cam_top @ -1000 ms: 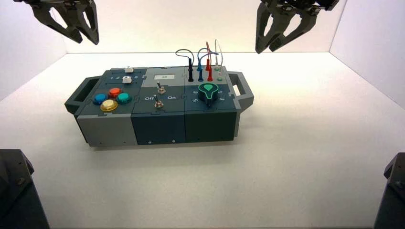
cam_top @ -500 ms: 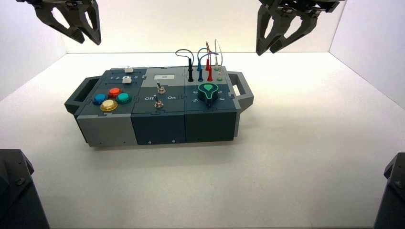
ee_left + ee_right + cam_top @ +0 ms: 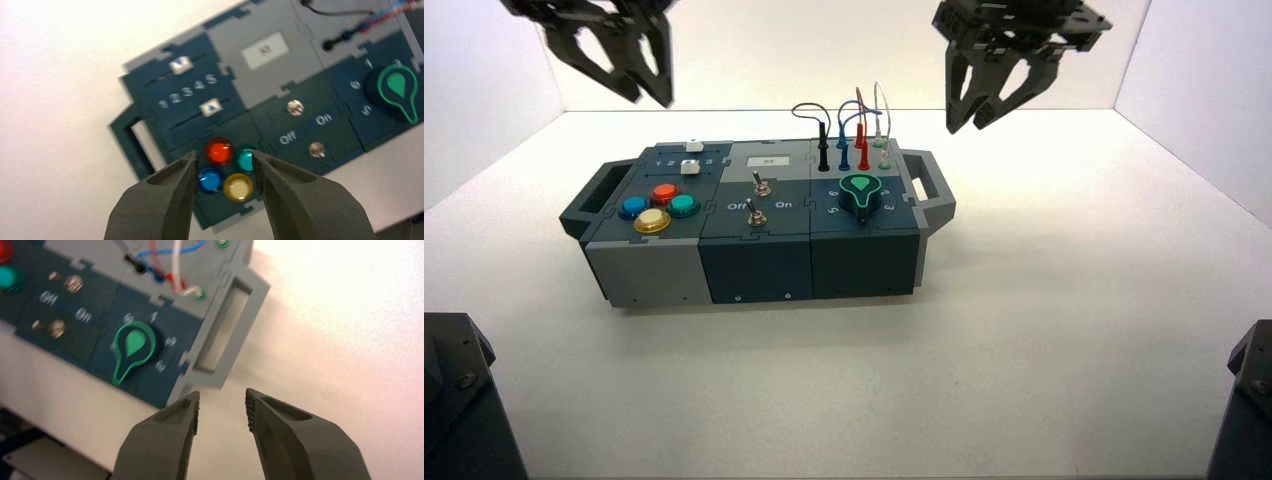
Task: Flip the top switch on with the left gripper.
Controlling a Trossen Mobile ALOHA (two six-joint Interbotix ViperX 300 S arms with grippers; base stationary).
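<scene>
The top switch (image 3: 762,186) is a small silver toggle on the box's middle panel, behind the twin toggle (image 3: 752,214) lettered Off and On. It also shows in the left wrist view (image 3: 295,107) and in the right wrist view (image 3: 73,283). My left gripper (image 3: 651,98) hangs high above the box's back left, open and empty. In its wrist view its fingertips (image 3: 225,160) frame the coloured buttons, left of the switch. My right gripper (image 3: 965,127) hangs open and empty above the box's right end (image 3: 222,402).
The box (image 3: 754,265) has two white sliders (image 3: 210,107), numbered 1 to 5, and red, teal, blue and yellow buttons (image 3: 659,205) on its left. A green knob (image 3: 861,192) and plugged wires (image 3: 854,130) are on its right. Handles (image 3: 929,185) stick out at both ends.
My left gripper has moved right and slightly down toward the box. My right gripper has moved down and a little left. The box and its switches have not moved.
</scene>
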